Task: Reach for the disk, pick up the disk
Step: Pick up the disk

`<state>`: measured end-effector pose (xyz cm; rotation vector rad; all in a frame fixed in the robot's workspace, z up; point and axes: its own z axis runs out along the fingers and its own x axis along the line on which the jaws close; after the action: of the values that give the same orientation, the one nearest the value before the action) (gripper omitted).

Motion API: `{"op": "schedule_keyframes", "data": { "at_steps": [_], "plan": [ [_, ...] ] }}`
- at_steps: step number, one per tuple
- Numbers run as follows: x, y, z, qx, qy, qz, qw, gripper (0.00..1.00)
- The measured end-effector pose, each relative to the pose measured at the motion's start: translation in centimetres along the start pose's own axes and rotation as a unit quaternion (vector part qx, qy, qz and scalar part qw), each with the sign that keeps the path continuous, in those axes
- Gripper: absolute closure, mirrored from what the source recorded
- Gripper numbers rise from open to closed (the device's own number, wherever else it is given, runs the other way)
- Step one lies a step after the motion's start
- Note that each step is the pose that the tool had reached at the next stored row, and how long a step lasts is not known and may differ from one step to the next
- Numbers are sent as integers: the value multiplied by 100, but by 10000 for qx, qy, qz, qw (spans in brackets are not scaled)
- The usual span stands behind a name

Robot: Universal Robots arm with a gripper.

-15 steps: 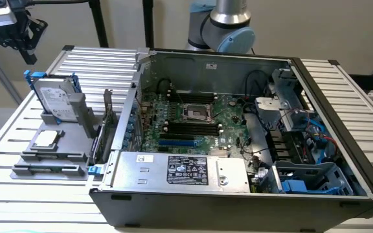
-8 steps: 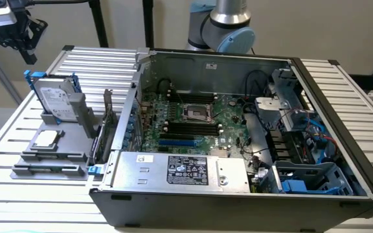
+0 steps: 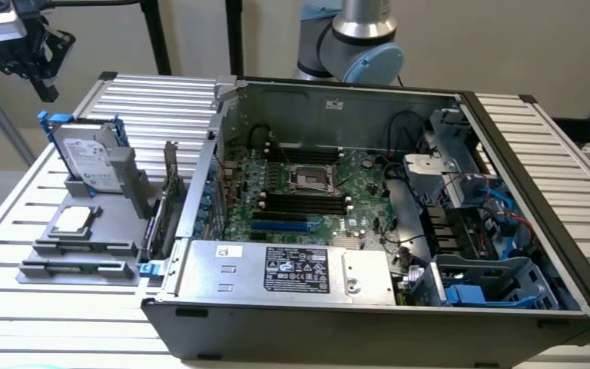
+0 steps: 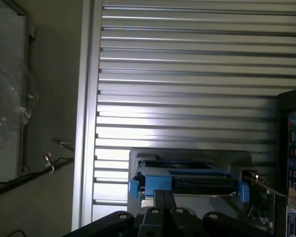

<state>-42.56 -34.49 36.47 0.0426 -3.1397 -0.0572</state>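
Silver-grey disk (image 3: 82, 154): flat rectangular hard drive with a white printed label and blue plastic rails. It's standing on edge in a slot, not lying flat.
Disk location: off to the exterior view's left of the open PC, on the slatted metal counter (image 3: 541, 146), near its far corner.
Grey plastic stand (image 3: 120, 184): this is what's propping the disk up. It's a blocky fixture with several slots, sitting just beside the case wall.
Small square silver CPU chip (image 3: 74, 221): lying flat on the same stand, on the camera side of the disk.
My black pincer (image 3: 47, 94): fingers pressed fully together and gripping nothing at all. It's hanging in the air above the counter's far corner, up and well apart from the disk.
Wrist view: I'm looking down past my own pincer (image 4: 163, 193) onto the disk's (image 4: 197, 178) top edge. There's a blue rail at each end, and bright counter slats run beyond it.
Open black computer case (image 3: 377, 330): lid off, green motherboard (image 3: 306, 192) and grey power supply box (image 3: 285, 269) on show, grey drive cage with blue plastic tabs in the near corner.
Arm (image 3: 352, 38): my grey-and-blue base joint sits behind the case.
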Motion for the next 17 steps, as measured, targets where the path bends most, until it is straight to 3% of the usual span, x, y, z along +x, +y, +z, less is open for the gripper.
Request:
{"op": "schedule_keyframes", "data": {
  "at_steps": [4,8,13,17],
  "plan": [
    [0,1,0,0,10,-282,9996,89],
    [0,0,0,0,24,-645,9979,89],
    [0,0,0,0,40,-1095,9940,89],
    [0,0,0,0,53,-1459,9893,89]
  ]
}}
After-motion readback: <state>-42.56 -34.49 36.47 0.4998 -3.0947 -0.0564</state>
